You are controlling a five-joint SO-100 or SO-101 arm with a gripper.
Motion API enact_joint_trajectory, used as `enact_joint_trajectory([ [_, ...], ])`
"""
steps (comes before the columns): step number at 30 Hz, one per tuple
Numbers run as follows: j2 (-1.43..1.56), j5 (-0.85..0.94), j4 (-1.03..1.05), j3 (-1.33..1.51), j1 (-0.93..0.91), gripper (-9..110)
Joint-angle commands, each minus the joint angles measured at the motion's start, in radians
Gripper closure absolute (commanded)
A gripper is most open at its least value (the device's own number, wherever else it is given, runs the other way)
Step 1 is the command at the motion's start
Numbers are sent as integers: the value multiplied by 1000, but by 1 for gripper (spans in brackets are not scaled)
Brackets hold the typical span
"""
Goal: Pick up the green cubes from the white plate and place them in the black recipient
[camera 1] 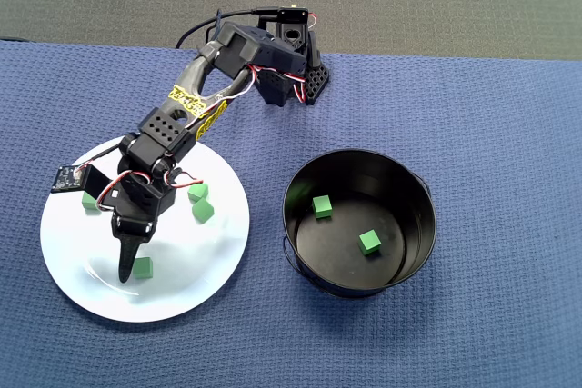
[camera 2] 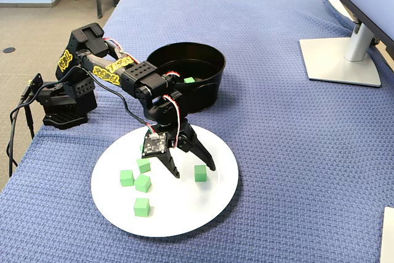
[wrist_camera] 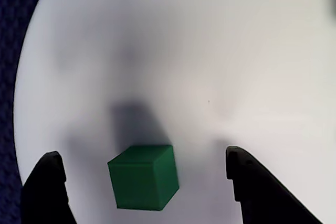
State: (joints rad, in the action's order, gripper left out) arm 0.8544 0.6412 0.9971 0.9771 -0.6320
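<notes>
The white plate (camera 1: 186, 265) (camera 2: 184, 217) (wrist_camera: 184, 51) lies on the blue cloth, left of the black recipient (camera 1: 293, 224) (camera 2: 196, 98) in the overhead view. Several green cubes rest on the plate, among them one (camera 1: 90, 200) at its left edge and two (camera 1: 197, 193) close together on the right. My gripper (camera 1: 135, 266) (camera 2: 194, 172) (wrist_camera: 143, 153) is open and low over the plate. One green cube (wrist_camera: 143, 178) (camera 2: 200, 173) (camera 1: 142, 267) sits between its fingers, untouched. Two green cubes (camera 1: 322, 206) (camera 1: 368, 242) lie on the recipient's bottom.
The arm's base (camera 1: 293, 79) (camera 2: 61, 100) stands at the cloth's edge behind the plate. A monitor stand (camera 2: 340, 60) occupies the far right of the table in the fixed view. The table's near-left edge (camera 2: 37, 146) runs close to the plate.
</notes>
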Motion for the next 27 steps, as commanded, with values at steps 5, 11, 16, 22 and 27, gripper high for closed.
enact_joint_trajectory([
  [5,21,25,-74,-3,15,69],
  [11,11,14,-71,-12,31,71],
  [16,48,18,-130,63,43,71],
  [22,143,-9,-229,201,69,73],
  [27,196,-18,-265,275,100,75],
])
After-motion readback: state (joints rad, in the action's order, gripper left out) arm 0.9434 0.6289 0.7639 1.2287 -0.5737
